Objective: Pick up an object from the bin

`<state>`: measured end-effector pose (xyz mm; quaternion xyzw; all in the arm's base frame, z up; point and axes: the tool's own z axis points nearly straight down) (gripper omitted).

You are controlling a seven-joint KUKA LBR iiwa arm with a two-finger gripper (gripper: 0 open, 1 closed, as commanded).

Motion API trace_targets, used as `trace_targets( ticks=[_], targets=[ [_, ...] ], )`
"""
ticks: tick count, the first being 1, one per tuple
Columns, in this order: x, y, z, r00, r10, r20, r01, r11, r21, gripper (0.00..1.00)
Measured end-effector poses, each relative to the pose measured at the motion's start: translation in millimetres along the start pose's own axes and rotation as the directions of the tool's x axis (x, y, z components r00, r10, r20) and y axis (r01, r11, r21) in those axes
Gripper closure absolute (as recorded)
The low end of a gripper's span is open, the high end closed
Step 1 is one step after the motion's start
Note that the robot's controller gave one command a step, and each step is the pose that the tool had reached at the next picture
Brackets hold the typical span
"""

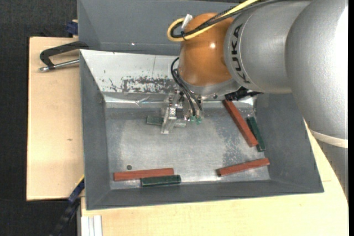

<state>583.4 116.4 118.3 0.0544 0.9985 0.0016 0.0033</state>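
Dark floor round a grey metal bin (93, 141); the bin floor is mostly bare and the back wall scuffed. The arm (287, 47) comes in from the view's right, w/ an orange cover (202, 55) at the wrist. The gripper (177, 113) sits low over the bin floor, near the back wall, approx. mid-width. Can't tell if it's spread or pressed together; wrist & cables hide that.

Just beside it, on the view's left, a short dark-green piece (154, 119) lies flat on the floor. It seems to touch the gripper, but whether it's pinched can't be told. Prob. the thing to pick.

Other items are well apart:
- right-side red-brown stick (240, 122) w/ a right-side dark-green stick (255, 135) touching along it, by the right wall
- lower-right red-brown stick (243, 167)
- lower-left red-brown stick (142, 175) w/ a lower dark-green stick (160, 180) just beside it, by the wall at the view's bottom

Step in hand, as I read it: getting a grip on the green piece. To do it well:
- centre over the piece, not beside it
- grip across its narrow side
- go down nearly to the metal w/o scraping
- close firmly, then lift straight up

The piece looks flat & thin, so a shallow grip could let it slip or pivot. The back wall is near, so keep clearance there.
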Motion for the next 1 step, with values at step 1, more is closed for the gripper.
trace_targets(
  ticks=[1],
  targets=[
    [-0.3, 0.3, -9.7, 1.0, 0.0, 0.0, 0.0, 1.0, 0.0, 1.0]
  ],
)
